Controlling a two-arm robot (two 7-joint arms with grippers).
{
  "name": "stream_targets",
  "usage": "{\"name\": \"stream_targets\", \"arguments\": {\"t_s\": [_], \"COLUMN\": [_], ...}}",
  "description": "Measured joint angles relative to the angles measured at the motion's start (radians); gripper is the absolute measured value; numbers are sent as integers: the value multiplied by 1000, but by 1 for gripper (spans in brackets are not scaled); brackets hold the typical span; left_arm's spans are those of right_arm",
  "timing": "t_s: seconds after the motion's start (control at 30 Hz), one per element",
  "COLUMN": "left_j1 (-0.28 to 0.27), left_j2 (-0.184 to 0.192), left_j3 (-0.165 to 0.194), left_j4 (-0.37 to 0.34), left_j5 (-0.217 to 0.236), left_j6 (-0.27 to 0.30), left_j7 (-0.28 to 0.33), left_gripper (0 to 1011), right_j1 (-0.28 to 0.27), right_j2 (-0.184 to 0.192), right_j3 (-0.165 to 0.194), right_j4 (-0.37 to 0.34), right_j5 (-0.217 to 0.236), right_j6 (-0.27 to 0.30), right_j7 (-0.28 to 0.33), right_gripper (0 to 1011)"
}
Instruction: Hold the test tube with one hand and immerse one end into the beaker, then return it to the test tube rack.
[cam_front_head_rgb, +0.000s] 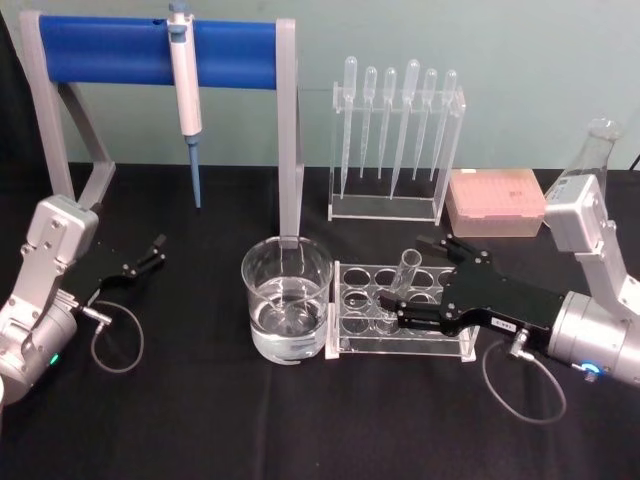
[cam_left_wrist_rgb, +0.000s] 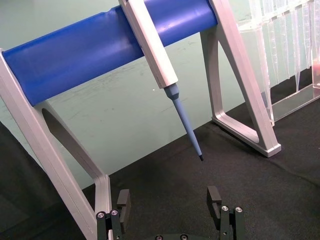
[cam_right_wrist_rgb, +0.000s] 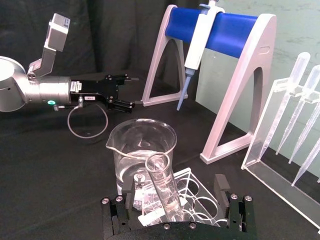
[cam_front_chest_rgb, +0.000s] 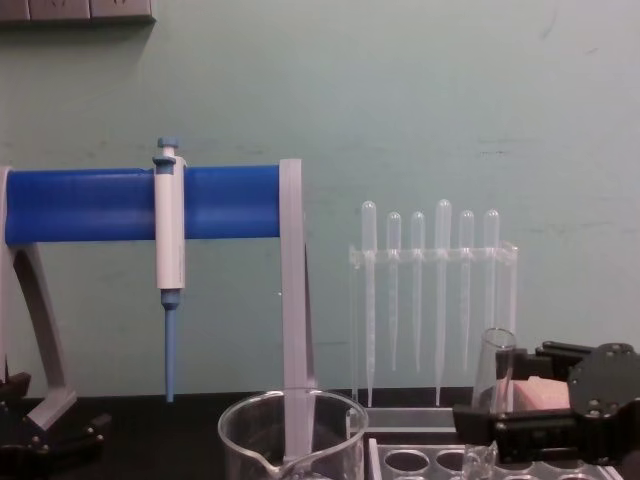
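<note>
The test tube (cam_front_head_rgb: 407, 272) leans in a clear tube rack (cam_front_head_rgb: 400, 345), its open rim up, just right of the beaker (cam_front_head_rgb: 287, 300), which holds clear liquid. My right gripper (cam_front_head_rgb: 410, 281) is open and straddles the tube, one finger on each side. In the right wrist view the test tube (cam_right_wrist_rgb: 162, 184) stands between the spread fingers of the right gripper (cam_right_wrist_rgb: 174, 189), nearer to one of them, with the beaker (cam_right_wrist_rgb: 142, 150) just beyond. The chest view shows the test tube (cam_front_chest_rgb: 493, 368) rising beside the black gripper. My left gripper (cam_front_head_rgb: 150, 255) rests open at the far left, holding nothing.
A blue-barred stand (cam_front_head_rgb: 150, 50) with a hanging pipettor (cam_front_head_rgb: 186, 90) is behind the beaker. A clear rack of plastic pipettes (cam_front_head_rgb: 395, 130), a pink tip box (cam_front_head_rgb: 497, 200) and a glass flask (cam_front_head_rgb: 590, 150) stand at the back right. Black cloth covers the table.
</note>
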Motion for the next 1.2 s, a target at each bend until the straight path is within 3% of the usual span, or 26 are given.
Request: {"name": "stream_targets", "arguments": {"t_s": [0.3,0.63,0.83,1.2], "left_j1": [0,0,0,0], "left_j2": [0,0,0,0], "left_j3": [0,0,0,0], "left_j4": [0,0,0,0], "left_j5": [0,0,0,0], "left_j6": [0,0,0,0], "left_j7": [0,0,0,0], "left_gripper": [1000,1000,1000,1000], "right_j1": [11,10,10,9], "right_j2": [-22,-20,-19,-18], "right_j3": [-16,-14,-14,-13], "right_j4": [16,15,14,13], "right_j5": [-21,-20,-19,-18], "right_j6": [1,0,0,0], "right_j7": [-8,-8,-7,-7], "right_gripper": [1003,995,862,508]}}
